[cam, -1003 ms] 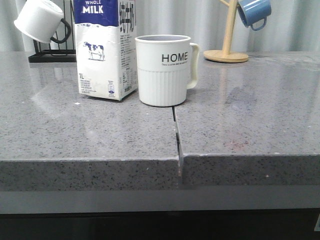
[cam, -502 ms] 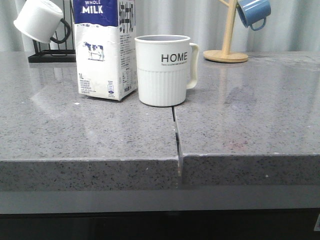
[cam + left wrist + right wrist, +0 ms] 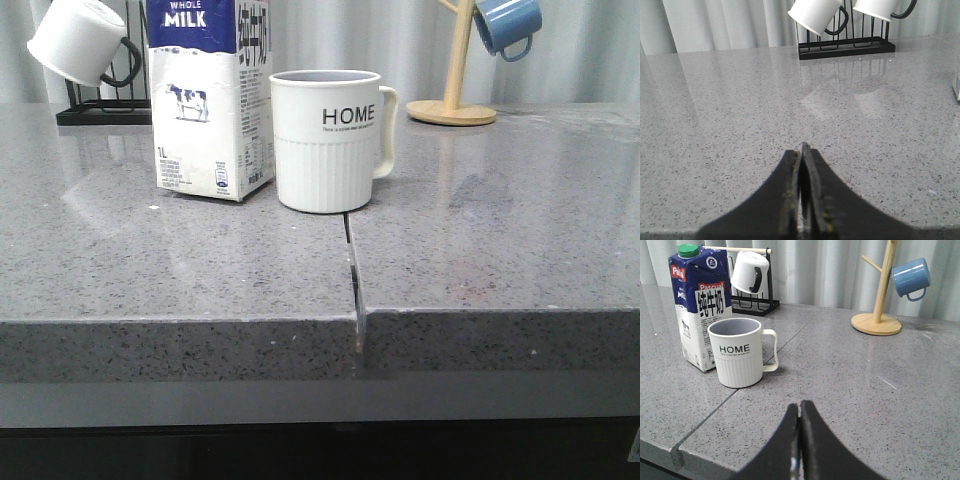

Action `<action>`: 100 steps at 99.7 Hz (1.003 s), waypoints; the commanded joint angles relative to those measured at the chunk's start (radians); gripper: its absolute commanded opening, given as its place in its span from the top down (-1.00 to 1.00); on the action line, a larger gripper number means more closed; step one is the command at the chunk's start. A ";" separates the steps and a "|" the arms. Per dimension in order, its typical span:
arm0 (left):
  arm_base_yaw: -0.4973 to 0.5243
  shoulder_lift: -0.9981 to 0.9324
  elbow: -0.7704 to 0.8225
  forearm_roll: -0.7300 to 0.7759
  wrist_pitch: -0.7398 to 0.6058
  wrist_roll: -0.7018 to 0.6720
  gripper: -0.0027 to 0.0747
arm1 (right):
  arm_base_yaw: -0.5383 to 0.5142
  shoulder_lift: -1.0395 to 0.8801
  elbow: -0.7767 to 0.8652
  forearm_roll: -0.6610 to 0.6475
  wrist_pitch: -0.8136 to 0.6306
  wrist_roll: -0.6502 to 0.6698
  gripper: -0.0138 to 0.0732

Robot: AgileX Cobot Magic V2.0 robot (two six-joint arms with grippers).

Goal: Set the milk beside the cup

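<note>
The milk (image 3: pixel 210 100) stands upright on the grey speckled tabletop (image 3: pixel 480 240), just beside the cup (image 3: pixel 328 140) at the cup's nine o'clock in the front view. From that view the two seem nearly to touch, though whether a gap remains between them is hard to judge. The carton's dark blue top carries the words "WHOLE MILK" (a small cow picture sits on the white face below), and in the right wrist view its green cap and a side panel of Chinese characters show as well. The cup is upright too, its "HOME" lettering facing the camera and its cream handle pointing to three o'clock. It sits right over the seam that splits the tabletop into two slabs.

At the back, around eleven o'clock from the milk, a black wire rack (image 3: pixel 100 105) holds a white mug with a black handle (image 3: pixel 80 40), tilted. Around one o'clock from the cup, a wooden mug tree (image 3: pixel 455 70) carries a blue mug (image 3: pixel 508 25).

The left claw (image 3: pixel 802 150) has its fingers pressed together with nothing between them, low over bare tabletop. The right claw (image 3: pixel 800 407) is likewise closed on nothing, well apart from the cup and milk.
</note>
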 commanded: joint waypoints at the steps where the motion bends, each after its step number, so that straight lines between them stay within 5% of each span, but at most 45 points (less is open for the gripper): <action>1: -0.005 -0.033 0.042 -0.006 -0.076 -0.009 0.99 | -0.004 0.009 -0.027 -0.026 -0.073 -0.005 0.84; 19: -0.005 -0.033 0.042 -0.006 -0.076 -0.009 0.99 | -0.028 0.002 -0.009 -0.056 -0.102 -0.005 0.84; 60: -0.005 -0.033 0.042 -0.006 -0.076 -0.009 0.99 | -0.424 -0.131 0.322 0.031 -0.458 0.024 0.84; 100: -0.005 -0.033 0.042 -0.006 -0.076 -0.009 0.99 | -0.437 -0.140 0.318 0.024 -0.362 0.038 0.84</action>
